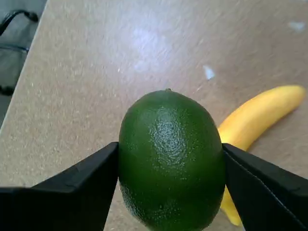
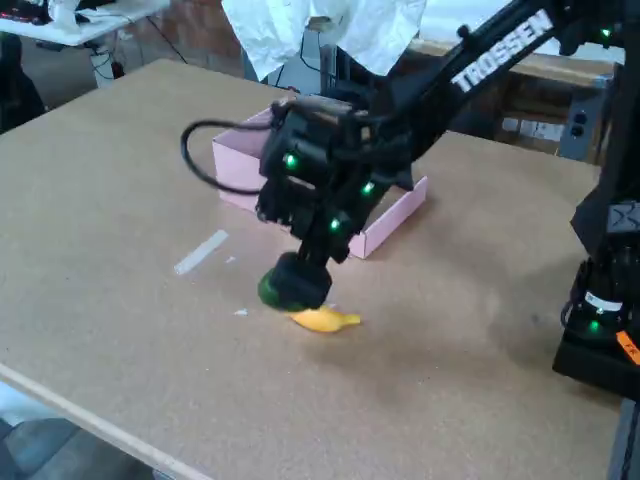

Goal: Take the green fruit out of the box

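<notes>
My gripper point(image 1: 168, 168) pinches the green fruit point(image 1: 171, 161) between its two black fingers point(image 1: 82, 180), one pressed to each side at the fruit's widest part, a hold that should keep the glossy skin from slipping. In the fixed view the fruit point(image 2: 285, 287) hangs low over the bench point(image 2: 120, 200), outside the pink box point(image 2: 395, 222) and on its near side, with the arm bent down over it. The fruit does not touch the bench but hovers clear above it.

A yellow banana point(image 1: 260, 118) lies on the bench just to the right of the fruit in the wrist view, partly hidden behind it and the right finger; in the fixed view it point(image 2: 325, 319) shows just beyond the gripper's lower edge. To the left in the fixed view, well apart from the fruit, lies a pale strip point(image 2: 201, 251), perhaps tape.

I judge the lift out of the box done, with only the setting down and release left. The open bench on the left looks the safer spot, since letting go close to the banana could send the round fruit rolling against it.
</notes>
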`<control>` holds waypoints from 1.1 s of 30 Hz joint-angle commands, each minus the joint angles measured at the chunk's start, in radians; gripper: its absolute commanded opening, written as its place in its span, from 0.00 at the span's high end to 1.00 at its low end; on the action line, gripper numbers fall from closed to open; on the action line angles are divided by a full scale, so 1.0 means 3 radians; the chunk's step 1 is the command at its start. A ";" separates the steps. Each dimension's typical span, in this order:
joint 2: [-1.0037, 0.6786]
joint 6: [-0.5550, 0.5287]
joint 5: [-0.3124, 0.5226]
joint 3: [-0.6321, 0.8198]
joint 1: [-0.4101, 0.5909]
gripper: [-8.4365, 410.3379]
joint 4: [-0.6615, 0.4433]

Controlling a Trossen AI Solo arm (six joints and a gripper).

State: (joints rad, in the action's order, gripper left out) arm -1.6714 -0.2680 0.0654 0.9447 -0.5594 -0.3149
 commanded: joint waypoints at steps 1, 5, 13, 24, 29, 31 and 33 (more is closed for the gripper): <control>-0.0426 -0.0074 -0.0317 0.0003 -0.0022 0.98 0.0137; -0.0539 -0.0071 -0.0375 0.0004 -0.0027 0.98 0.0145; -0.0712 -0.0069 -0.0389 0.0003 -0.0028 0.98 0.0226; -0.0940 -0.0057 -0.0281 0.0003 -0.0028 0.87 0.0445; -0.0928 -0.0057 -0.0160 0.0003 -0.0025 0.73 0.0627; -0.0928 -0.0057 -0.0089 0.0005 -0.0025 0.67 0.0662; -0.0928 -0.0057 -0.0005 0.0005 -0.0025 0.62 0.0687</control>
State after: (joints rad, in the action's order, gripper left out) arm -1.9308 -0.2863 -0.0242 0.9474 -0.5674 -0.1780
